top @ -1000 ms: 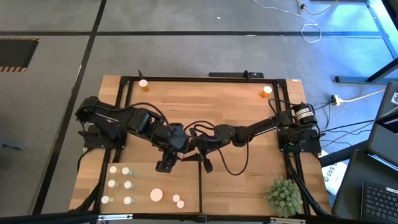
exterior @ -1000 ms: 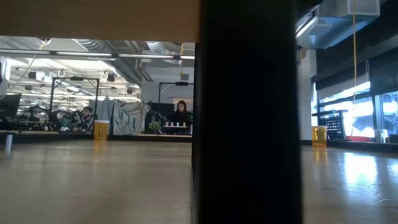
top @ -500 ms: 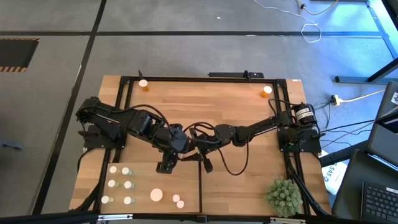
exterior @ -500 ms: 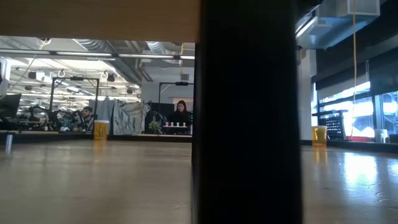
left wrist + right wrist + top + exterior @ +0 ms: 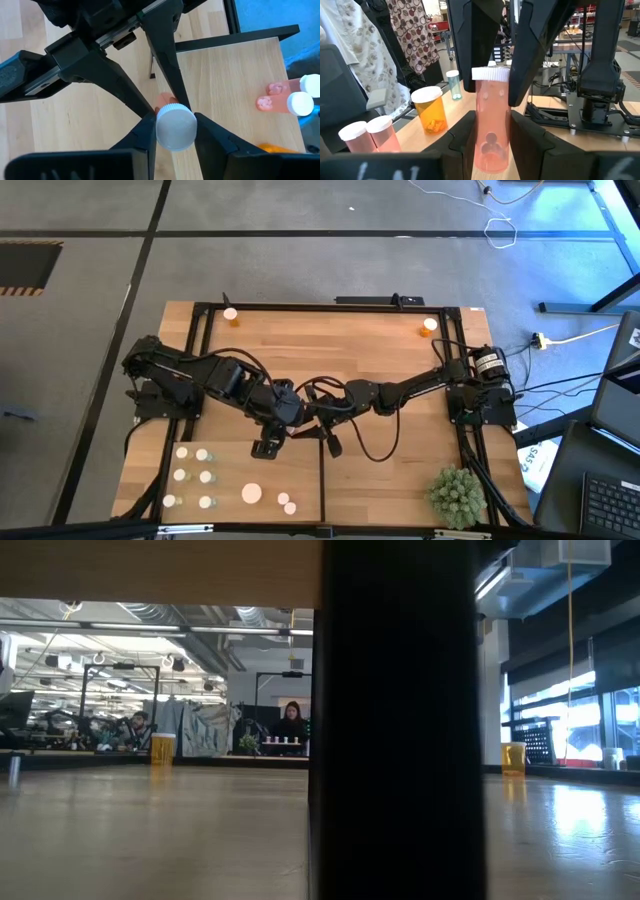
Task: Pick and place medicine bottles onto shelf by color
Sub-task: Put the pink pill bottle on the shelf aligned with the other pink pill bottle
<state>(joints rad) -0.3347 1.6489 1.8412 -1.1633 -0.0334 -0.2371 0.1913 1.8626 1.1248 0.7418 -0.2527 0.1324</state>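
Left tool (image 5: 175, 131) has narrowed onto the pink bottle's (image 5: 491, 131) cap at frame centre; right tool (image 5: 490, 135) clamps its body.

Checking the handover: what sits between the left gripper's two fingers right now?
A pale orange medicine bottle with a white cap sits between the left gripper's fingers, seen in the left wrist view. The right gripper flanks its body too.

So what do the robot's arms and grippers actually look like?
Both arms are dark, nearly black, jointed links with loose black cables looping between them. The left gripper and right gripper each have two flat, dark, wedge-shaped fingers. No markings are legible.
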